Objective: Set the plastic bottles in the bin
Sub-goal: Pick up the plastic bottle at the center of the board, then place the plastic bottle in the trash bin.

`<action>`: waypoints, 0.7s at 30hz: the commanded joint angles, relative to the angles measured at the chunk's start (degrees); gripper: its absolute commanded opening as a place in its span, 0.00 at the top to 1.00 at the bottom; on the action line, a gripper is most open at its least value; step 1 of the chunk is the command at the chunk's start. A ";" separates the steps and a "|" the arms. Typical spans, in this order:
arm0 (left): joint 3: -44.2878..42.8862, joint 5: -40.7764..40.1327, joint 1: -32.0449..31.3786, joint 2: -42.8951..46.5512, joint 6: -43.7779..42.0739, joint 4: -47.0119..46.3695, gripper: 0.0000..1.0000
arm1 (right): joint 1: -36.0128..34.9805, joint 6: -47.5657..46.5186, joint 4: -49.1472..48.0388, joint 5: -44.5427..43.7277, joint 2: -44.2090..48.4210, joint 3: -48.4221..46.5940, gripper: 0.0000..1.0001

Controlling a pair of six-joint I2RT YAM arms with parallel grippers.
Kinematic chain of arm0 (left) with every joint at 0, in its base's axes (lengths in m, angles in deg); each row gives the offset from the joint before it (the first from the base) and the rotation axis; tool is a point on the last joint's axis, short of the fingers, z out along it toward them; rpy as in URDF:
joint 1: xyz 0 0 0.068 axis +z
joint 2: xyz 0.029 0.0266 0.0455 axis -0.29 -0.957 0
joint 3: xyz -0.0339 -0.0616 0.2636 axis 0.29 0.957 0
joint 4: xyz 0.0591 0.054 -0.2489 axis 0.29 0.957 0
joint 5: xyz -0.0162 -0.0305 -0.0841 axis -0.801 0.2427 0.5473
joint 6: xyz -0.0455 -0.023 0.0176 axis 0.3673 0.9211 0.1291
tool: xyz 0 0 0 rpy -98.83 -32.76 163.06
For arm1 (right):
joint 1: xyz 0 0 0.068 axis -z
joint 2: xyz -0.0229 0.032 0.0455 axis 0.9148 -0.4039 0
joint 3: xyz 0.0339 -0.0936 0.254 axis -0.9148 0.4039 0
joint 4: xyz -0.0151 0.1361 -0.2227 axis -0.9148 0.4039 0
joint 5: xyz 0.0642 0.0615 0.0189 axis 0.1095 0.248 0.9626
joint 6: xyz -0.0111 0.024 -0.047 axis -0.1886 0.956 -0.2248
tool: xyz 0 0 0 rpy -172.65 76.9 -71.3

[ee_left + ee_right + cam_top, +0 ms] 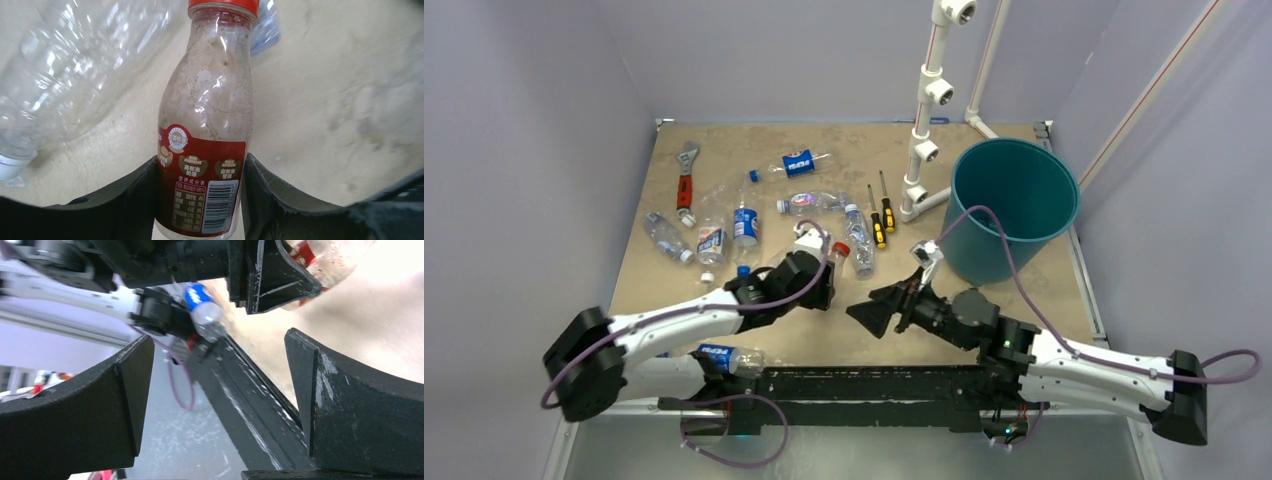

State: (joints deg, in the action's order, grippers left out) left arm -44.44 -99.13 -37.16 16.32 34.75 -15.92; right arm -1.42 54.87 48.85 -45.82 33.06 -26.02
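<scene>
Tan worktop (pixel 844 140), grey walls on three sides. At the far right corner stands the bin (pixel 984 250), upright, no bottle visible inside.

Near the centre, left gripper (pixel 824 272) is clamped on the lower body of a red-cap bottle (pixel 205 100), fingers (pixel 130 200) pressing both sides of the label, cap pointing away. Cannot tell whether the bottle is off the surface.

Just to its right, right gripper (pixel 876 312) is spread wide with nothing in it, sitting between the left one and the bin.

Over the far left half lie the other bottles (pixel 744 225). A blue-label bottle (pixel 729 357) lies at the near edge by the left arm's base.

Risks (judgement):
- The grip is low on a smooth body, so the bottle could pivot or slip in a fast swing.
- The right gripper lies on the straight path to the bin, so the two could collide unless it clears or takes a handover.
- The bin is a long reach for the left arm, and an early release would drop the bottle short of the rim.

Writing: the red label carries Chinese characters, a round seal and a barcode; the fine print is unreadable. The blue label at the near edge reads PEPSI
</scene>
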 commanded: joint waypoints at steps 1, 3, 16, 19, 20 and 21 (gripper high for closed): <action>0.04 -1.73 -0.03 13.18 0.26 -3.62 0.72 | 0.00 -1.80 -13.50 4.43 8.59 1.10 0.01; -0.05 -1.19 -0.03 19.31 -1.89 -4.91 0.74 | 0.00 -5.73 -18.58 7.86 10.30 0.74 0.01; 1.92 20.31 -0.03 39.35 -19.49 -23.64 0.83 | 0.00 -19.22 0.61 -1.81 -6.77 -29.79 0.03; -0.05 24.97 -0.03 38.28 -22.00 -23.32 0.87 | 0.00 -20.64 0.39 -0.94 -10.07 -34.95 0.04; -0.66 25.79 -0.03 37.82 -22.52 -23.05 0.87 | 0.00 -20.67 1.04 -1.06 -11.32 -36.71 0.04; -1.28 26.24 -0.03 37.42 -23.01 -22.65 0.88 | 0.00 -20.67 1.73 -1.22 -12.38 -38.15 0.05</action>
State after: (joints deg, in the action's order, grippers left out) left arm -42.58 -80.59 -37.16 55.18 17.05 -35.68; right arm -1.37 37.13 48.54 -45.14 23.59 -57.19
